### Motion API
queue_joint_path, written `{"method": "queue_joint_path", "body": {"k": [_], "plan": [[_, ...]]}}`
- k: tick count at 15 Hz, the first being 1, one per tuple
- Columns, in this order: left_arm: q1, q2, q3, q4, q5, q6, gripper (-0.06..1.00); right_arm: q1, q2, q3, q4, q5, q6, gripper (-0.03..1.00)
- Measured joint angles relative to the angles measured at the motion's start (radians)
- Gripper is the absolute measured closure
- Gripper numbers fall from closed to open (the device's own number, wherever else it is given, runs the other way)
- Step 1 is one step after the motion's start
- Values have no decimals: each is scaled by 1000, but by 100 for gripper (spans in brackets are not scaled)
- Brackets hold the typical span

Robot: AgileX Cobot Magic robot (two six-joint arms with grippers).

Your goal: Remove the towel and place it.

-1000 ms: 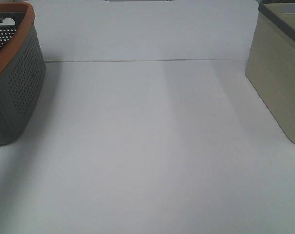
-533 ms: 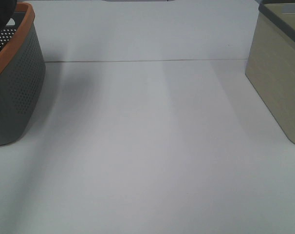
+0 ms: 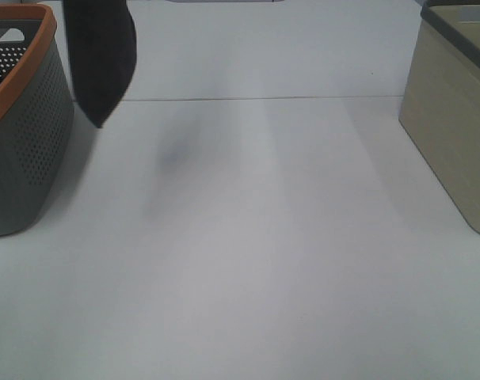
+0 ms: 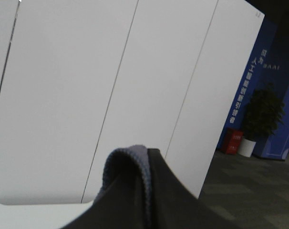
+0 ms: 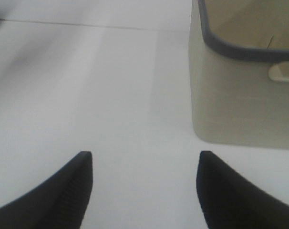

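The towel hangs in the air at the far left of the scene. It is a dark, drooping fold whose lowest corner points down above the table. It hangs just right of the grey basket with the orange rim, and it looks clear of that rim, though the 2 are close. The top of the towel runs out of the high view, so what carries it does not show there. The left wrist view settles it: the left gripper is closed tight on a narrow fold of the cloth.

The right gripper stands wide and empty, high over bare table, close beside the beige basket on the right.

The likeliest trouble is the small bite. Only 1 thin fold seems pinched, so a fast swing could pull it free and drop the towel short of its spot. The trailing corner could also catch the orange rim or drag on the table and land the cloth bunched.
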Motion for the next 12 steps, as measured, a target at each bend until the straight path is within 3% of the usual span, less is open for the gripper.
{"method": "queue_joint_path", "body": {"k": [3, 6, 8, 9, 12], "plan": [[-46, 19, 0, 0, 85, 92, 94, 0, 110, 0, 69, -191, -175, 33], [-89, 30, 0, -23, 182, 238, 94, 0, 301, -1, 307, -382, -514, 33], [-99, 40, 21, -129, 212, 377, 94, 0, 465, -1, 506, -457, -734, 33], [-99, 45, 100, -266, 208, 520, 94, 0, 611, -1, 671, -509, -924, 33], [-99, 56, 183, -438, 214, 689, 94, 0, 769, -1, 876, -549, -1153, 33]]}}
